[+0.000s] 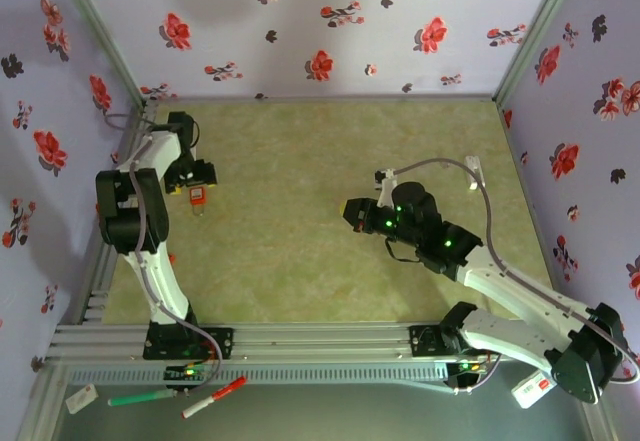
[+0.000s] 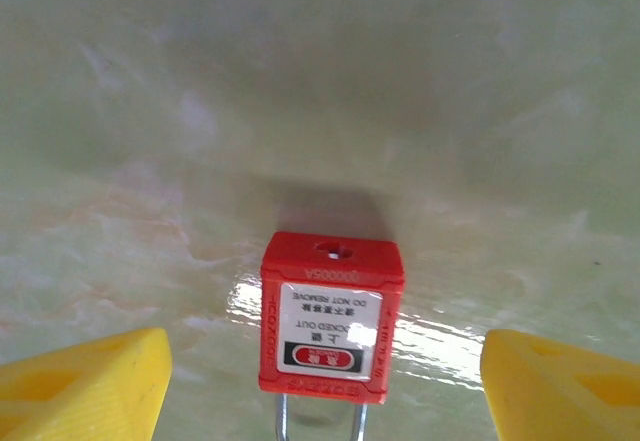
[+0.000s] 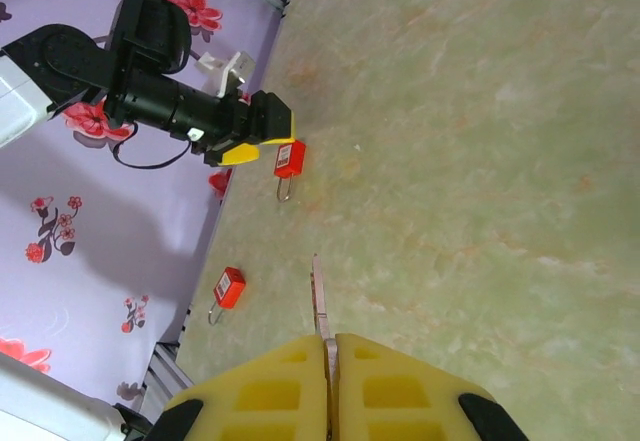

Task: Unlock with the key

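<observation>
Green tabletop (image 1: pixel 300 261) holds two red padlocks (image 3: pixel 290 158) (image 3: pixel 229 287); right gripper (image 3: pixel 328 361) pinches one key (image 3: pixel 319 296).

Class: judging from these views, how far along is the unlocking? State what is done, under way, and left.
Done: the right gripper is shut on the key. Under way: the left gripper sits open astride the red padlock, fingers clear of it. Left: probably grip the padlock, bring the key across the table to the keyhole, insert and turn.
</observation>
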Controlling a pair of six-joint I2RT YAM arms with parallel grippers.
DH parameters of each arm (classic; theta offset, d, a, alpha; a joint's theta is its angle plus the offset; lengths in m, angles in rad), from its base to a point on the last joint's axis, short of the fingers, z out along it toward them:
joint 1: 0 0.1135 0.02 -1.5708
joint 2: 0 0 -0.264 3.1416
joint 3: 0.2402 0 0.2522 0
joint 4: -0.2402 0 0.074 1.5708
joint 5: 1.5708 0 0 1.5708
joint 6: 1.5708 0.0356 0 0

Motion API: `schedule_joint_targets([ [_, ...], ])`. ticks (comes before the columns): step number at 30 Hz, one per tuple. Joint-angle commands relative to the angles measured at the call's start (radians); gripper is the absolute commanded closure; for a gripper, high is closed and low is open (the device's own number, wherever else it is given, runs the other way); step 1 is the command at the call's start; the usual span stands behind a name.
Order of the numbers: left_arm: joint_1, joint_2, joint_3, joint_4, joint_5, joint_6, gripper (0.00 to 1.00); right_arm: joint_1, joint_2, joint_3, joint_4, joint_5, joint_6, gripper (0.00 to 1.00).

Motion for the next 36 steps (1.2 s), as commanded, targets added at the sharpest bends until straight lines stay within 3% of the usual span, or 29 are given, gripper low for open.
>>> schedule_joint_targets([
  [1,0.014,0.031,0.015,-0.022,0.016,0.024,0.20,0.008,-0.014,-0.018,-0.008,0.021,-0.012,1.00],
  [11,0.018,0.088,0.012,-0.006,0.022,0.028,0.25,0.008,-0.040,-0.035,-0.016,0.032,-0.008,1.00],
  [22,0.017,0.105,0.003,0.010,0.073,0.030,0.40,0.008,-0.049,-0.039,-0.025,0.039,-0.005,1.00],
  [29,0.000,0.085,-0.016,0.021,0.102,0.036,0.56,0.008,-0.056,-0.037,-0.061,0.062,-0.010,1.00],
  [36,-0.067,0.017,-0.032,0.048,0.172,0.068,0.71,-0.014,-0.069,0.020,-0.246,0.126,-0.046,1.00],
])
